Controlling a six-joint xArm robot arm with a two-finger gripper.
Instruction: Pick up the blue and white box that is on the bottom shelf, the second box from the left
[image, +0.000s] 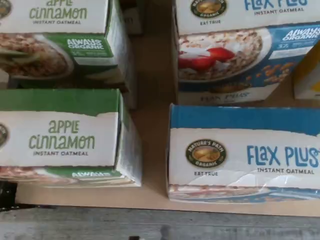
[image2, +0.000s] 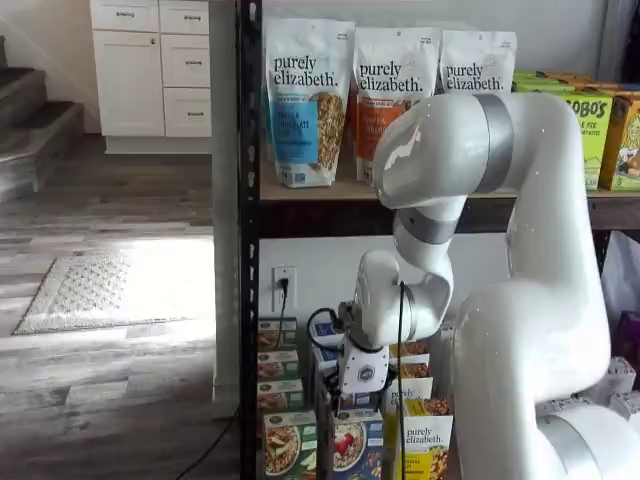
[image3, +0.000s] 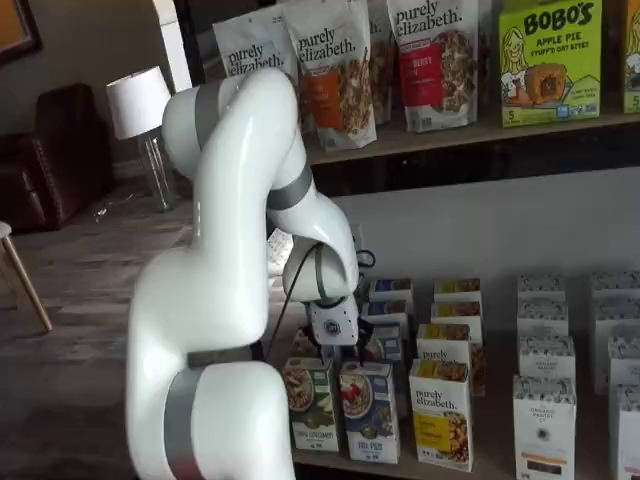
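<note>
The gripper (image3: 333, 345) hangs low over the bottom shelf (image3: 500, 462), just behind the front row of boxes. Its white body shows in both shelf views, but the black fingers are hard to make out; they seem to be spread wide, and they hold nothing. Right under and in front of it stands the blue and white box (image3: 369, 411), at the front edge of the shelf. It is blue with a white band, and it shows a bowl of flakes with red berries. The wrist view shows the words "Flax Plus" and a round gold logo on it (image: 243, 152). The box stands upright, tall side up, with its picture facing the front. A green box (image3: 310, 403) stands just beside it, and a yellow and white box (image3: 441, 412) stands on its other side.
</note>
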